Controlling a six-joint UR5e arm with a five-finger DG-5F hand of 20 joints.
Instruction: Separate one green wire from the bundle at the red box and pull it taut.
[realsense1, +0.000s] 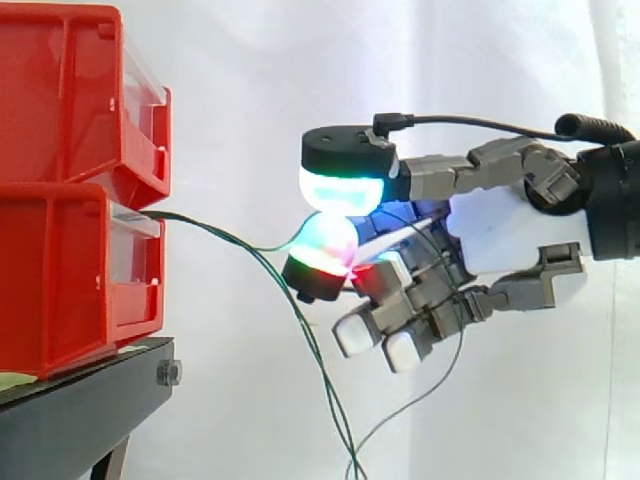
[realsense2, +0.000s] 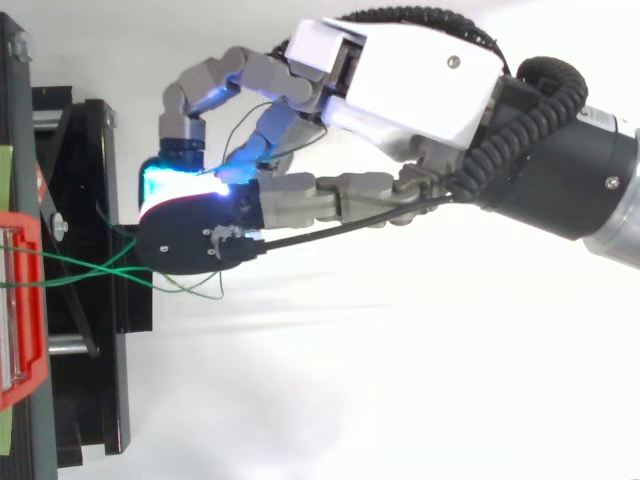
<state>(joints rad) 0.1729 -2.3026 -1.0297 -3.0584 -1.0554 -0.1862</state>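
Two red boxes (realsense1: 70, 280) are stacked on a black stand at the left. A bundle of thin green wires (realsense1: 310, 350) leaves the front of the lower box and droops down to the right. One green wire (realsense1: 235, 238) branches off and runs with a slight sag to the hand (realsense1: 510, 235). Its glowing fingertips (realsense1: 325, 245) press together on that wire, a little right of the boxes and level with the lower box's top. The other fingers are curled below. From above, the hand (realsense2: 400, 75) reaches left and the green wires (realsense2: 80, 265) cross between box and pads.
The black stand (realsense1: 80, 410) carries the boxes, and its frame (realsense2: 100, 300) sits just left of the fingertips. A white curtain hangs behind. Loose loops of green wire (realsense1: 420, 395) hang under the hand.
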